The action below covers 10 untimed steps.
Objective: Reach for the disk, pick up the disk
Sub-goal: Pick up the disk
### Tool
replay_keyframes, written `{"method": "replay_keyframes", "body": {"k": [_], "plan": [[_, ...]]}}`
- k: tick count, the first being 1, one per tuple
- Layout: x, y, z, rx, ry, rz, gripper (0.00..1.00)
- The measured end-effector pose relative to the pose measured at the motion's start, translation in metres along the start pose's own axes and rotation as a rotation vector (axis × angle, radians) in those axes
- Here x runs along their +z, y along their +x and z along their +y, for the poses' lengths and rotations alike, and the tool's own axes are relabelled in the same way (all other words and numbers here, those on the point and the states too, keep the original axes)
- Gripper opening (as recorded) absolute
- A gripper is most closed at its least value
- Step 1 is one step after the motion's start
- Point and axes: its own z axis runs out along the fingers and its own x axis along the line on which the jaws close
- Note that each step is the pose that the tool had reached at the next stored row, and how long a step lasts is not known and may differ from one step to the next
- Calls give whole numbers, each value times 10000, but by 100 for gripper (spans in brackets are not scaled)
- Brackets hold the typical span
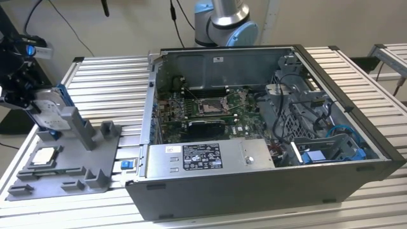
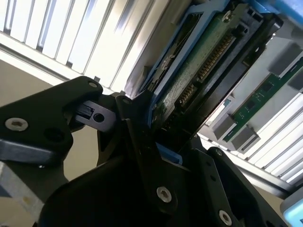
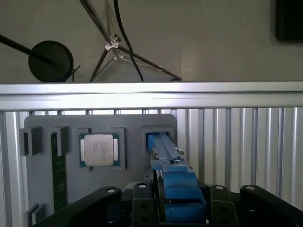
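The disk (image 1: 45,106) stands on edge in its blue frame at the exterior view's far left, its lower end at a slot of the grey fixture plate (image 1: 70,179). My black gripper (image 1: 32,109) is right at it, coming from the left edge. The second wrist view shows the disk's green circuit board and blue rim (image 2: 203,71) running between my fingers (image 2: 142,137). In the first wrist view the blue frame's edge (image 3: 173,175) lies between both fingers, which press on its sides, so the gripper (image 3: 182,201) is shut on it.
A square silver chip (image 1: 43,156) sits in a recess of the fixture plate, with a green memory stick (image 3: 57,179) beside it. An open computer case (image 1: 254,119) takes up the middle of the slatted aluminium table (image 1: 102,81). A small blue part (image 1: 126,164) lies between plate and case.
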Motion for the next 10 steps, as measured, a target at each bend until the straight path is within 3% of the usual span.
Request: {"method": "replay_keyframes", "body": {"k": [10], "plan": [[-175, -5, 2, -27, -1, -1, 0]]}}
